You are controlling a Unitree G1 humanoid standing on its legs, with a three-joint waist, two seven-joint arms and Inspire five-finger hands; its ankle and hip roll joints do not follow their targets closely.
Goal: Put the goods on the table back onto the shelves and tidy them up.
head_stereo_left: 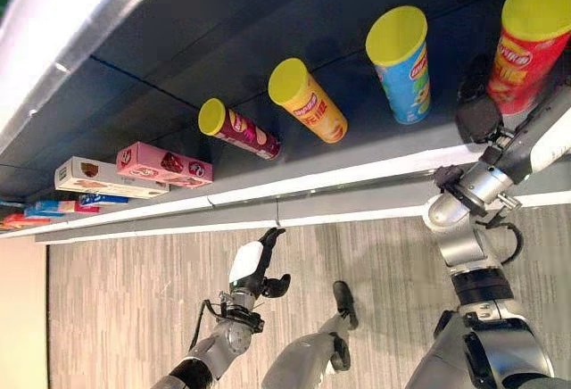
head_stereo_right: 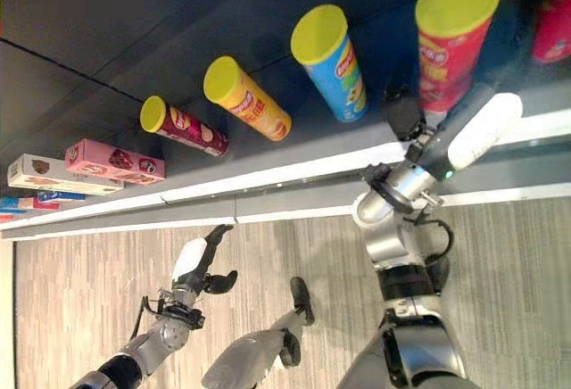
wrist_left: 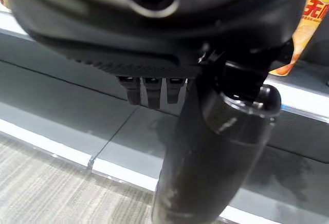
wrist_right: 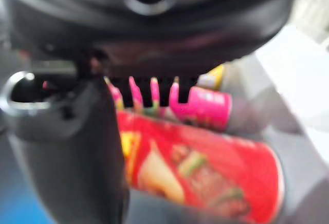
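Shelf [head_stereo_left: 294,188]: right hand [head_stereo_left: 477,112] open at red can [head_stereo_left: 526,41] (upright).

Looks like a shop or mock-up store. Long dark shelf [head_stereo_left: 375,144] with a pale front edge, stocked with spaced chip cans [head_stereo_left: 400,63] (yellow lids) and boxed snacks [head_stereo_left: 163,165]. Wood-look floor [head_stereo_left: 134,309] below.
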